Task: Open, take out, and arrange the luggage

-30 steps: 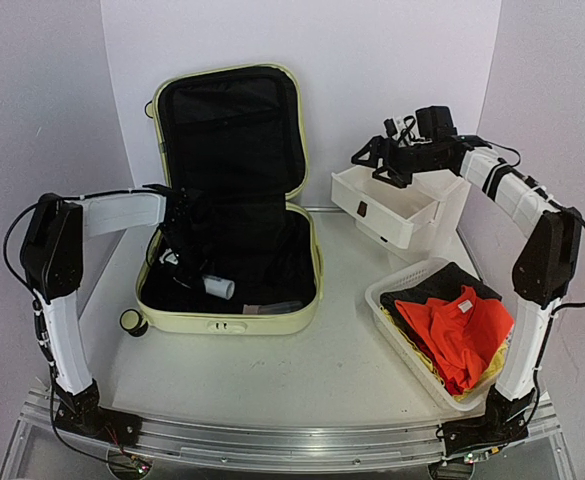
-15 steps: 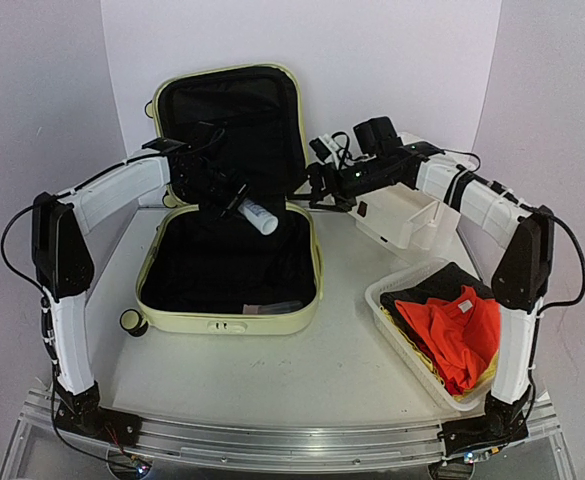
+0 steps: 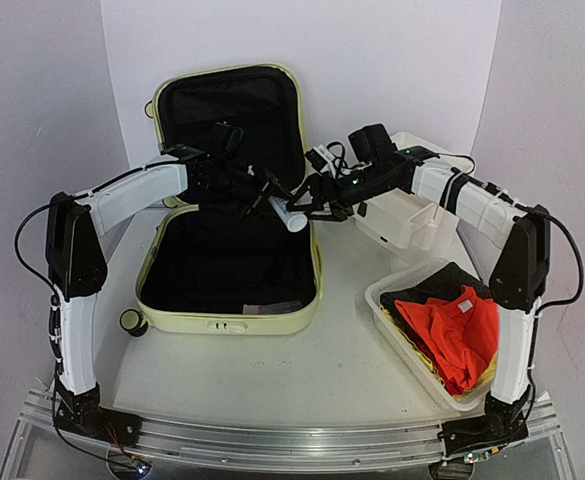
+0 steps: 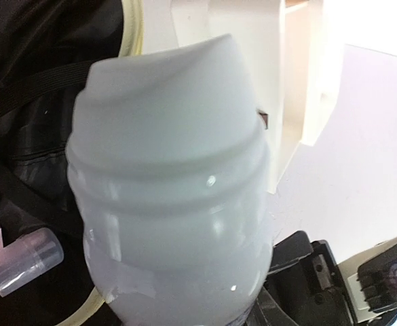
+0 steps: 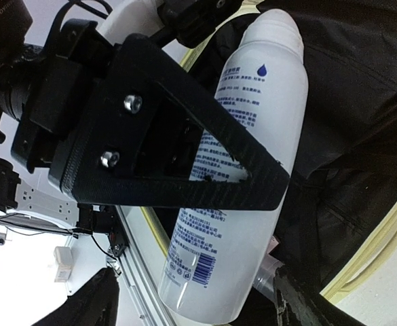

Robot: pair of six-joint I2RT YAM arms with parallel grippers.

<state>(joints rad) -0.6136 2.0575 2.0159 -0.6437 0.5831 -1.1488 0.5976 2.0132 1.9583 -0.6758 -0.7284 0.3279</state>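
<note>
Where it hangs above luggage (image 3: 232, 322), left gripper (image 3: 264, 200): clamped on white bottle (image 3: 290, 216)
Right gripper (image 3: 310, 207): jaws apart, straddling bottle

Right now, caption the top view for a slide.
Left arm holds white bottle over open luggage; right arm reaches for it.

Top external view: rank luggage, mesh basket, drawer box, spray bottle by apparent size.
1. luggage, clearly largest.
2. mesh basket.
3. drawer box, partly hidden, so its place against the basket is unsure.
4. spray bottle, smallest.
</note>
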